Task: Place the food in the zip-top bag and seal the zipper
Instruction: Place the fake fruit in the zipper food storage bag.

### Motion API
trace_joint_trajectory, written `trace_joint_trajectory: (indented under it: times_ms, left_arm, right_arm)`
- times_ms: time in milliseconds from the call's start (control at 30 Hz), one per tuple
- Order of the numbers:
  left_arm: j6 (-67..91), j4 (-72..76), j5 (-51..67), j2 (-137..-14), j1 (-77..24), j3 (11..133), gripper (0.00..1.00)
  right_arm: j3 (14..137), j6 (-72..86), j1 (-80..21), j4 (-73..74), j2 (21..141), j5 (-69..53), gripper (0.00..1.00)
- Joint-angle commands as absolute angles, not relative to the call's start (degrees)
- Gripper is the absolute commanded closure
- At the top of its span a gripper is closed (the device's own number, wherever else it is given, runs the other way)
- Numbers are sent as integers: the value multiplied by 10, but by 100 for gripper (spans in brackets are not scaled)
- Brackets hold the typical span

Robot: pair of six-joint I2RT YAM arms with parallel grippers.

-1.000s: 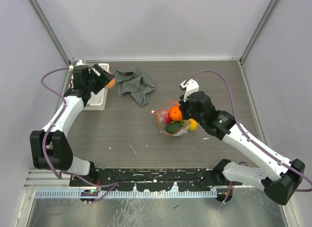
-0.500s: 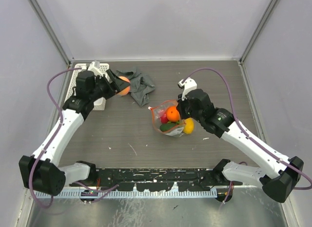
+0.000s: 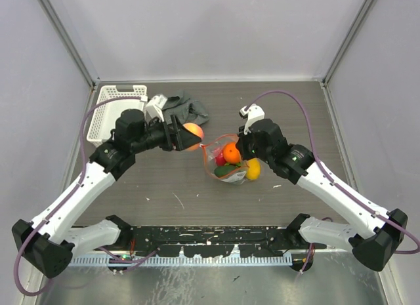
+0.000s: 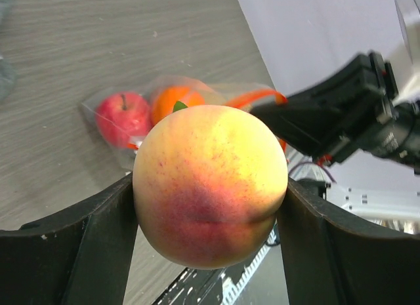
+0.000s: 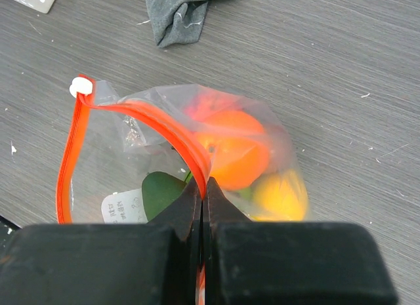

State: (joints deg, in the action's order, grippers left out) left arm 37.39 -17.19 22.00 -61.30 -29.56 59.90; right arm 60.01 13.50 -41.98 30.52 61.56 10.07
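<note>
My left gripper (image 3: 191, 136) is shut on a peach (image 3: 193, 135) of orange, yellow and pink, held just left of the zip-top bag (image 3: 228, 164). The left wrist view shows the peach (image 4: 210, 183) wedged between both fingers. The clear bag lies mid-table with an orange (image 3: 231, 151), a red apple (image 3: 220, 160), a yellow fruit (image 3: 252, 168) and a dark green piece (image 3: 226, 170) inside. My right gripper (image 5: 202, 189) is shut on the red-orange zipper (image 5: 147, 118), lifting one side so the mouth gapes toward the left. A white slider (image 5: 81, 87) sits at the strip's end.
A crumpled grey cloth (image 3: 182, 108) lies at the back, just behind the left wrist. A white lattice basket (image 3: 110, 115) stands at the far left. Grey walls close in the table on three sides.
The left arm has swung right from the basket, over the cloth, carrying the peach up to the bag's mouth. The right gripper has kept its hold on the zipper.
</note>
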Motion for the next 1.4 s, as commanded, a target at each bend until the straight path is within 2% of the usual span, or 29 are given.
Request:
trace_joint_trajectory:
  times_ms: [0, 367, 833, 1067, 1367]
  left_arm:
    - [352, -136, 230, -587, -342, 583, 51]
    - [331, -76, 162, -630, -464, 577, 53]
    - [301, -99, 87, -747, -508, 632, 53]
    - [285, -137, 21, -775, -516, 644, 46]
    - [280, -164, -16, -783, -529, 655, 28]
  right_arm:
    - [625, 148, -419, 282, 611, 91, 99]
    - [611, 161, -419, 281, 602, 83, 99]
    - [605, 164, -419, 276, 606, 71, 99]
    - [602, 163, -419, 275, 605, 63, 99]
    - [599, 163, -420, 268, 603, 63, 99]
